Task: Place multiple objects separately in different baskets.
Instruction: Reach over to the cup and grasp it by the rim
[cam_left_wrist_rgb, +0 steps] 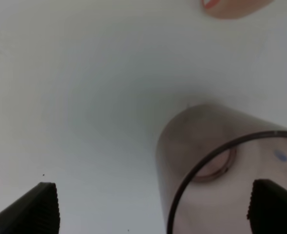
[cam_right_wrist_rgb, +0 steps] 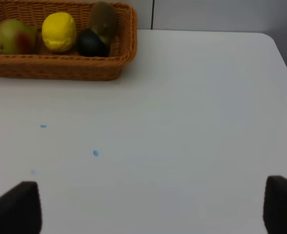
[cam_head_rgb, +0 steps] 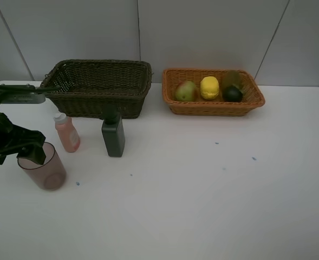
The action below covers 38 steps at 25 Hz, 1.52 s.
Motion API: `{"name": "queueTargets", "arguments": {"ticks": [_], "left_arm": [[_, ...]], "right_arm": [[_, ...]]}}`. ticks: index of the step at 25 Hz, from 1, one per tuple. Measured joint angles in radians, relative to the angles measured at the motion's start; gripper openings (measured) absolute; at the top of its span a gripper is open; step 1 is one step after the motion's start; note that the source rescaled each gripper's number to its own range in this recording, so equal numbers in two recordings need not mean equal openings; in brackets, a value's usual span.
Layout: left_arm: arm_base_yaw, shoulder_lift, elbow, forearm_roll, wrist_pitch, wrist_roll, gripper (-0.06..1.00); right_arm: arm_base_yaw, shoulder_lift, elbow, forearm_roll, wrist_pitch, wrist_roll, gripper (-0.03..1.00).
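Observation:
A tinted cup [cam_head_rgb: 44, 169] stands at the left on the white table [cam_head_rgb: 202, 195], in front of a pink bottle [cam_head_rgb: 67, 133] and a dark green bottle [cam_head_rgb: 113, 136]. My left gripper [cam_head_rgb: 33, 150] is open at the cup's rim. In the left wrist view the left gripper [cam_left_wrist_rgb: 158, 209] has one fingertip over the mouth of the cup [cam_left_wrist_rgb: 216, 161] and the other outside it. The orange-tan basket [cam_head_rgb: 213, 107] holds an apple [cam_head_rgb: 186, 91], lemon [cam_head_rgb: 209, 87], kiwi [cam_head_rgb: 231, 79] and mangosteen [cam_head_rgb: 233, 94]. The dark basket [cam_head_rgb: 99, 86] looks empty. My right gripper [cam_right_wrist_rgb: 150, 209] is open over bare table. No white marker shows.
The pink bottle's base [cam_left_wrist_rgb: 231, 7] shows just beyond the cup in the left wrist view. The orange-tan basket [cam_right_wrist_rgb: 60, 66] with the fruit lies well ahead of the right gripper. A grey panelled wall [cam_head_rgb: 202, 32] stands behind the baskets.

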Motion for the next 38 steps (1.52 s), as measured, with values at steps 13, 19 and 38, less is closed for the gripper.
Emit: {"name": "queueTargets", "arguments": {"ticks": [13, 19, 38], "left_arm": [[0.0, 0.085, 0.0, 0.0, -0.036, 0.0, 1.0], [0.0, 0.103, 0.0, 0.0, -0.051, 0.0, 0.99], [0.0, 0.103, 0.0, -0.022, -0.071, 0.0, 0.0]], "right_arm": [[0.0, 0.0, 0.0, 0.0, 0.0, 0.0, 0.99], [0.0, 0.0, 0.0, 0.0, 0.0, 0.0, 0.99], [0.0, 0.0, 0.0, 0.0, 0.0, 0.0, 0.99]]}}
